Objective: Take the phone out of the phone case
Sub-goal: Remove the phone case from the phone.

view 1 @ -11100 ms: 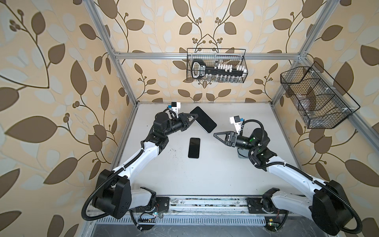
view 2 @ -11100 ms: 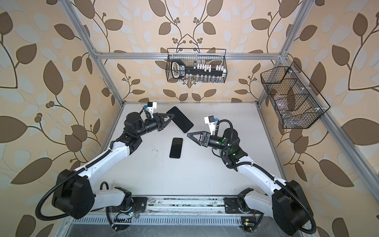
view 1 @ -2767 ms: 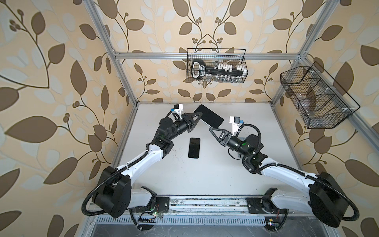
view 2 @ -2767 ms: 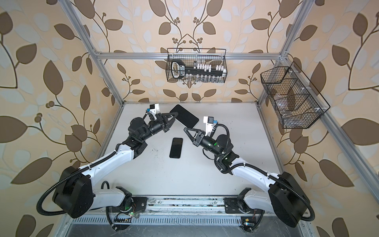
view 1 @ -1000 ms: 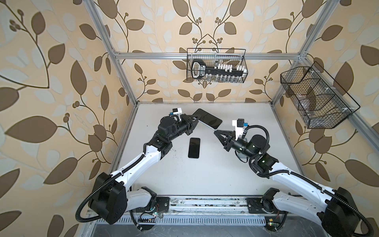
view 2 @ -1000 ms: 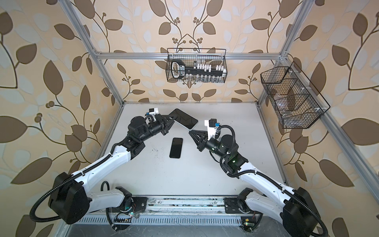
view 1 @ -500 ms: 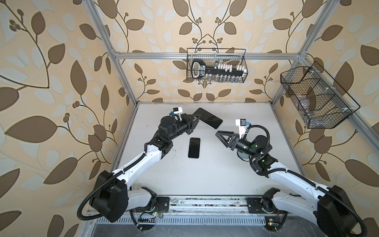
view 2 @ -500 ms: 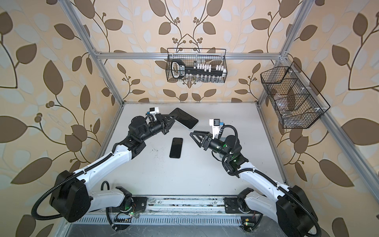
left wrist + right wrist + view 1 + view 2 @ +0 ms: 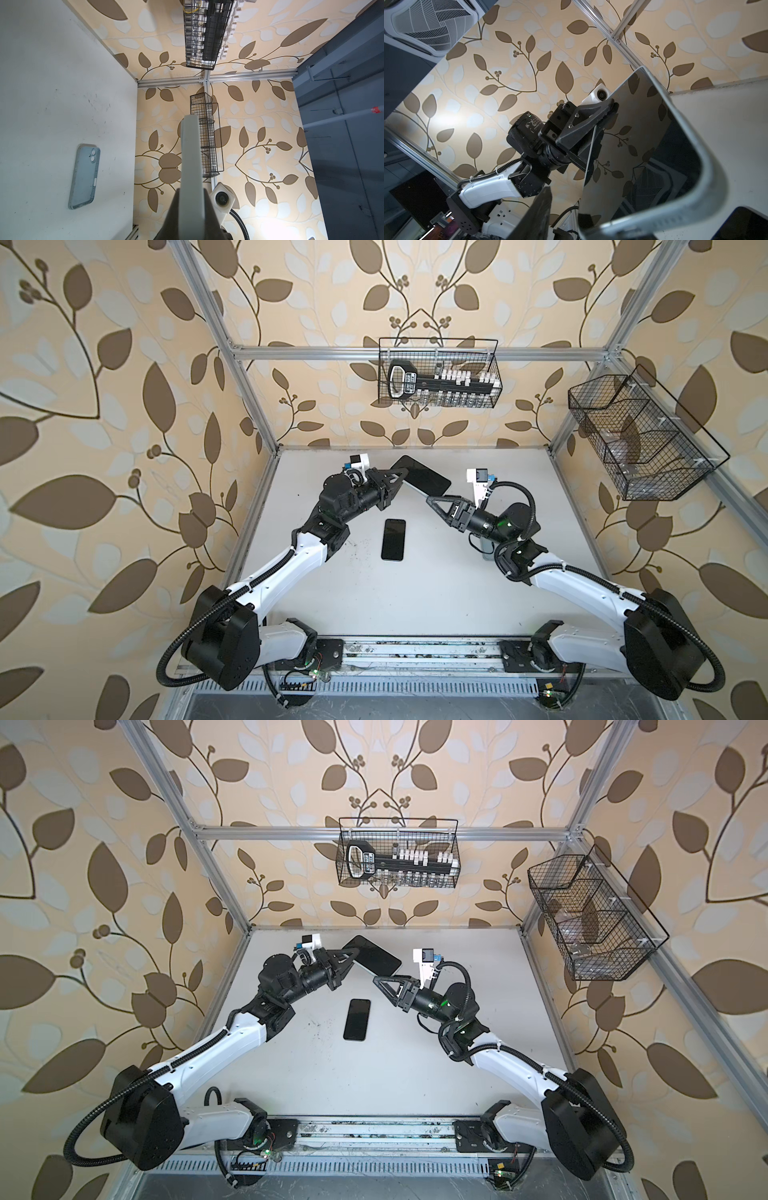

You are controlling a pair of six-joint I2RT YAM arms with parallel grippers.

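Labels on the left wrist motor [image 9: 532, 124] and on the black tool [image 9: 436, 384] in the 12 o'clock basket [image 9: 436, 339] are too small to read. Reaching from 7 o'clock, the left gripper [image 9: 402, 475] pinches a corner of the phone [image 9: 422, 479], tilted aloft near 12 o'clock of the table [image 9: 415, 601], the pale phone case [image 9: 712, 166] around it. From 5 o'clock, the right gripper [image 9: 429, 499] stands spread at its other end (one finger [image 9: 542, 212] shows, clear of the glass). A second phone [image 9: 393, 539] lies flat mid-table.

1. A black wire basket [image 9: 438, 339] hangs on the back wall, holding a black tool [image 9: 419, 383] and white pieces [image 9: 457, 376].
2. A partitioned mesh basket [image 9: 665, 472] hangs on the side wall.
3. Leaf-patterned wallpaper [image 9: 124, 385] surrounds the white surface [image 9: 415, 593].
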